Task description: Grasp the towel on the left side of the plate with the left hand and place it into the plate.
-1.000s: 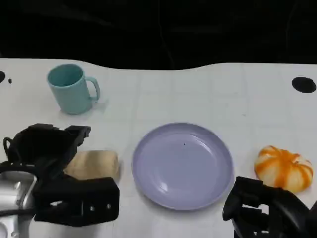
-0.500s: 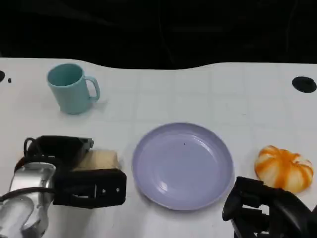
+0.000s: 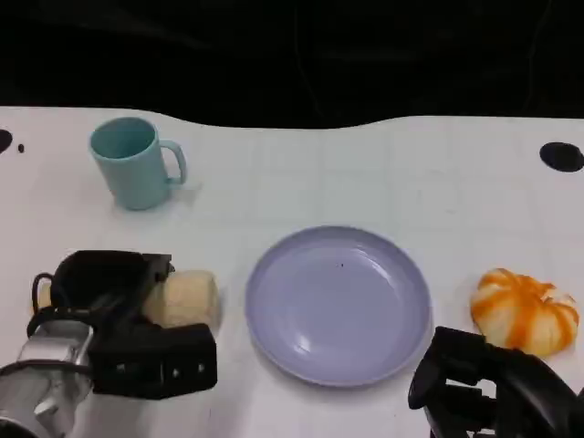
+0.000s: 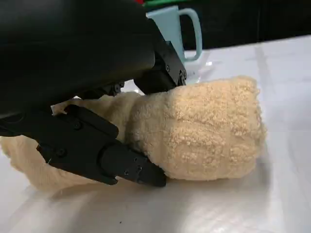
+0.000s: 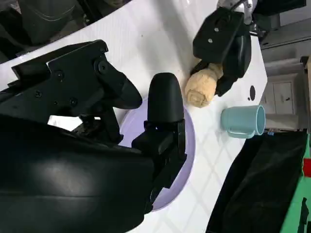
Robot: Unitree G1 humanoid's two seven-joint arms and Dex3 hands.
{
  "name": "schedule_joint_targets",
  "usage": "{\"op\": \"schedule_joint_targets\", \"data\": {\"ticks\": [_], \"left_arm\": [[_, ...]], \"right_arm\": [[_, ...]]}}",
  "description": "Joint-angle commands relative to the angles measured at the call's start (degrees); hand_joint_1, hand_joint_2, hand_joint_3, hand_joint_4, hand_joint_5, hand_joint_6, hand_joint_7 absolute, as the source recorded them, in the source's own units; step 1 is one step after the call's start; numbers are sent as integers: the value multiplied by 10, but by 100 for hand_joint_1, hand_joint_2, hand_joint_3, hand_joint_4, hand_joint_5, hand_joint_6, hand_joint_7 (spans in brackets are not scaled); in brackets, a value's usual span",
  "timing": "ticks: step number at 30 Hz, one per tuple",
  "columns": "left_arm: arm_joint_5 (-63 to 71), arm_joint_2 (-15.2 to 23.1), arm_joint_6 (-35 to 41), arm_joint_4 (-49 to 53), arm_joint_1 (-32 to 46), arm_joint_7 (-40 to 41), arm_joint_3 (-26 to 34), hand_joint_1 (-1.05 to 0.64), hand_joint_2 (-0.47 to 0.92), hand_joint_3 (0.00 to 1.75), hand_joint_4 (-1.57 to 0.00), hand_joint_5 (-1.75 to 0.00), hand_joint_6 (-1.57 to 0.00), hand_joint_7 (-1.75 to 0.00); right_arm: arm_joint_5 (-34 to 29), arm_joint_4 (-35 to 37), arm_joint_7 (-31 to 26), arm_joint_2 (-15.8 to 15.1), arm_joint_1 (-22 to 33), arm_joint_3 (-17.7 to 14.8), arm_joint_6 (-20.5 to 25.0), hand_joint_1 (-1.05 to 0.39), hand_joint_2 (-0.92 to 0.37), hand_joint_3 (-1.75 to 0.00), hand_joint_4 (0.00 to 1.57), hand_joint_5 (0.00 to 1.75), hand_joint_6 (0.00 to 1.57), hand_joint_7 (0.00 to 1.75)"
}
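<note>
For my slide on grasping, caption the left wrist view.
Left hand closes its fingers around the rolled towel on the table.

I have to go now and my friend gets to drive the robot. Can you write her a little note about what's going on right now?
Left hand: fingers closing around the rolled towel, which lies on the table left of the plate; the left wrist view shows fingers pressed into it.
Right hand: low at the near right, holding nothing, fingers closed.
Under way: the grasp.
Left: lift the towel, carry it over the plate, set it down inside.
Nearby: teal mug far left, orange pumpkin right of the plate.
</note>
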Motion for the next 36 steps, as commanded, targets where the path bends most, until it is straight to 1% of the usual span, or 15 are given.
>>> {"op": "schedule_joint_targets", "data": {"ticks": [1, 4, 9, 10, 11, 12, 14, 19, 24, 30, 31, 33, 34, 35, 36], "left_arm": [[-14, 6, -40, 14, 19, 106, 9, -22, 91, 25, -83, -174, -60, -173], [-20, 8, -41, -10, 29, 139, 17, -19, 88, 23, -80, -175, -58, -174], [-44, 6, -34, -83, 48, 121, 37, -16, 88, 27, -83, -175, -60, -175], [-50, 5, -34, -99, 51, 115, 39, -16, 76, 54, -84, -175, -61, -175], [-52, 4, -33, -117, 52, 110, 40, -16, 66, 74, -85, -175, -62, -175], [-53, 2, -28, -140, 53, 99, 40, -16, 58, 89, -86, -175, -64, -175], [-49, -7, -7, -186, 53, 71, 38, -17, 54, 98, -87, -175, -64, -175], [-32, -40, 27, -271, 34, 7, 19, -19, 49, 99, -88, -175, -64, -175], [-10, -84, 63, -290, -1, -51, -16, -21, 49, 104, -90, -175, -67, -175], [11, -127, 82, -258, -33, -88, -62, -25, 52, 86, -89, -175, -65, -173], [13, -134, 84, -250, -38, -88, -68, -25, 53, 81, -90, -175, -67, -170], [14, -146, 83, -234, -46, -88, -77, -25, 57, 65, -90, -175, -74, -151], [13, -154, 81, -222, -51, -87, -83, -25, 66, 50, -90, -175, -83, -116], [13, -158, 80, -214, -55, -86, -88, -25, 71, 45, -91, -175, -90, -99], [13, -161, 80, -209, -57, -85, -90, -24, 74, 43, -92, -175, -94, -91]], "right_arm": [[2, 1, 1, -3, -3, -2, -3, -4, -68, -106, 73, 175, 56, 162], [4, 3, 2, -2, -5, -3, -3, -3, -68, -106, 73, 175, 56, 162], [5, 3, 2, -1, -7, -2, 1, -3, -68, -106, 73, 175, 56, 162], [4, 3, 3, -2, -7, -1, 1, -3, -68, -106, 72, 175, 56, 162], [5, 3, 2, -2, -8, -2, 2, -4, -68, -106, 72, 175, 56, 162], [4, 4, 3, -2, -8, -2, 1, -3, -68, -106, 72, 175, 56, 162], [4, 7, 5, -3, -8, -3, -4, -3, -68, -106, 72, 175, 56, 162], [4, 7, 6, -4, -9, -5, 2, -3, -68, -106, 72, 175, 56, 162], [5, 6, 6, -3, -11, -5, 9, -3, -69, -104, 72, 175, 56, 161], [6, 4, 6, -1, -6, 1, 8, -4, -68, -104, 72, 175, 56, 163], [4, 1, 4, -1, -6, 2, 12, -5, -68, -104, 71, 175, 56, 162], [4, -2, 1, 0, -6, 4, 17, -7, -70, -100, 71, 175, 56, 162], [4, -2, 1, 0, -5, 4, 18, -7, -71, -98, 72, 175, 56, 162], [4, -3, 0, 0, -5, 5, 19, -7, -72, -97, 72, 175, 56, 162], [4, -3, 0, 0, -5, 5, 19, -7, -72, -96, 72, 175, 56, 162]]}}
